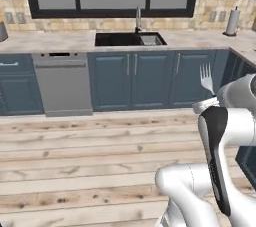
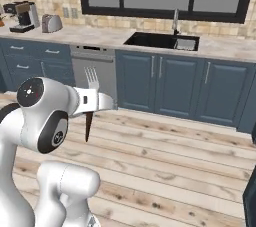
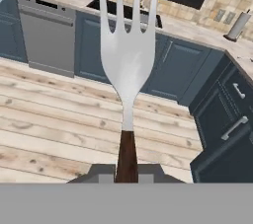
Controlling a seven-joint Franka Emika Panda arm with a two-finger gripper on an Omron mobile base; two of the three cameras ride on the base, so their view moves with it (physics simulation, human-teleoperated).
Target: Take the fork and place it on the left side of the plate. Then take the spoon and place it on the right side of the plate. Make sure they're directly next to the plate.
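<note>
My gripper [image 3: 127,173] is shut on the dark handle of the fork [image 3: 127,55]. Its four silvery tines point up toward the window. In the left base view the fork [image 1: 206,78] stands above the hand [image 1: 210,103], in front of the blue cabinets. Seen from the right base camera, the tines [image 2: 91,78] rise above the gripper [image 2: 90,102] and the dark handle end [image 2: 88,127] hangs below it. The fork is held in the air over the wooden floor. The spoon and the plate are out of view.
A counter with a black sink [image 1: 129,39] and tap runs along the far wall over blue cabinets [image 1: 150,78] and a grey dishwasher [image 1: 62,83]. A paper towel roll [image 1: 231,22] stands at the right; a coffee machine [image 2: 22,16] and toaster [image 2: 51,22] stand at the left.
</note>
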